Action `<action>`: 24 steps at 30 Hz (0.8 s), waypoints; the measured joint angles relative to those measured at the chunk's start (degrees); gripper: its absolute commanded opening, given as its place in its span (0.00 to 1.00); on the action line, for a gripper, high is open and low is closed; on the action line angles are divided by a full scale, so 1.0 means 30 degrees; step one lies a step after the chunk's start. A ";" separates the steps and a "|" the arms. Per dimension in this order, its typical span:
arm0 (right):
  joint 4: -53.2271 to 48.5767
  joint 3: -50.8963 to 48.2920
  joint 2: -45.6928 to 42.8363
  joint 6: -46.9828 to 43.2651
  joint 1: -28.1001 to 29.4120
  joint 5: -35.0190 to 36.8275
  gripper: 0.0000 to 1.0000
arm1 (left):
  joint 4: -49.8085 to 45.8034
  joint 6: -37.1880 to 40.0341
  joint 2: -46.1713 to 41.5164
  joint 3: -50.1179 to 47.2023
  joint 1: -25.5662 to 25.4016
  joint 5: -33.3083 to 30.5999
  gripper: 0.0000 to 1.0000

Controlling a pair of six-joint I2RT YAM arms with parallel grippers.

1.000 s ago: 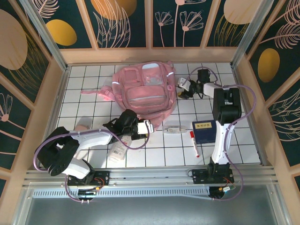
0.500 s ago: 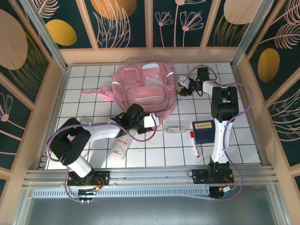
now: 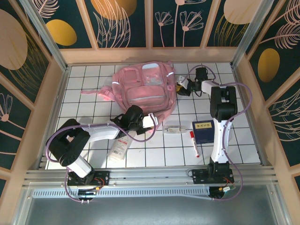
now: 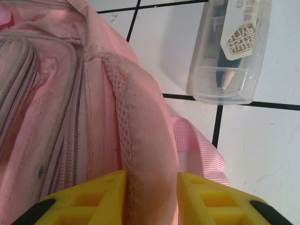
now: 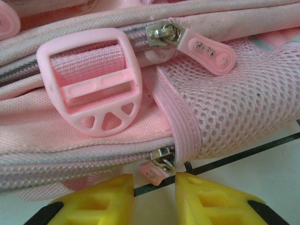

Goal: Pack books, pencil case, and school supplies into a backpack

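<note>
Pink backpack (image 3: 145, 91): it lay flat toward the far side of the white tiled table (image 3: 243, 145), by far the biggest thing we saw, with a strap trailing off to its left.
Left gripper (image 4: 150, 183): we found it at the backpack's near right corner. Its yellow fingers (image 4: 93, 199) were part open about a raised fold of pink fabric edged with mesh piping, not yet closed on it.
Right gripper (image 5: 153, 180): it sat low at the backpack's far right edge, jaws a little apart with bare tile showing between them. We saw nothing clamped.
Lower zip pull (image 5: 157, 165): it hung just at the mouth of the right gripper. We could not tell whether it touched a fingertip.
Upper zip pull (image 5: 206, 49): it rested on the zip line above a mesh side pocket (image 5: 234, 103).
Strap buckle (image 5: 89, 86): pink plastic, it lay flat against the backpack's side between the two zip lines.
Navy book (image 3: 204, 131): it lay closed on the table, label up, well to the right of the backpack's near corner and close beside the right arm.
Marker (image 3: 193, 142): white with a red cap, it lay just beside the book's left edge.
Clear case (image 3: 173, 129): a pen showed inside it, and it lay between the left gripper and the book.
White flat item (image 3: 119, 147): long, with red print, it lay partly under the left arm.
</note>
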 measured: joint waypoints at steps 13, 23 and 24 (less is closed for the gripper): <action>-0.0896 0.0131 0.0000 -0.0590 0.0036 -0.0532 0.09 | -0.3111 0.0211 0.0262 0.1392 0.0000 -0.0627 0.38; -0.1180 0.0138 -0.0007 -0.0750 -0.0117 -0.0707 0.00 | -0.3220 -0.0131 0.1122 0.1887 -0.0022 -0.1413 0.23; -0.1297 0.0131 -0.0022 -0.0874 -0.0175 -0.0707 0.00 | -0.3162 -0.0226 0.1173 0.1887 -0.0036 -0.1581 0.15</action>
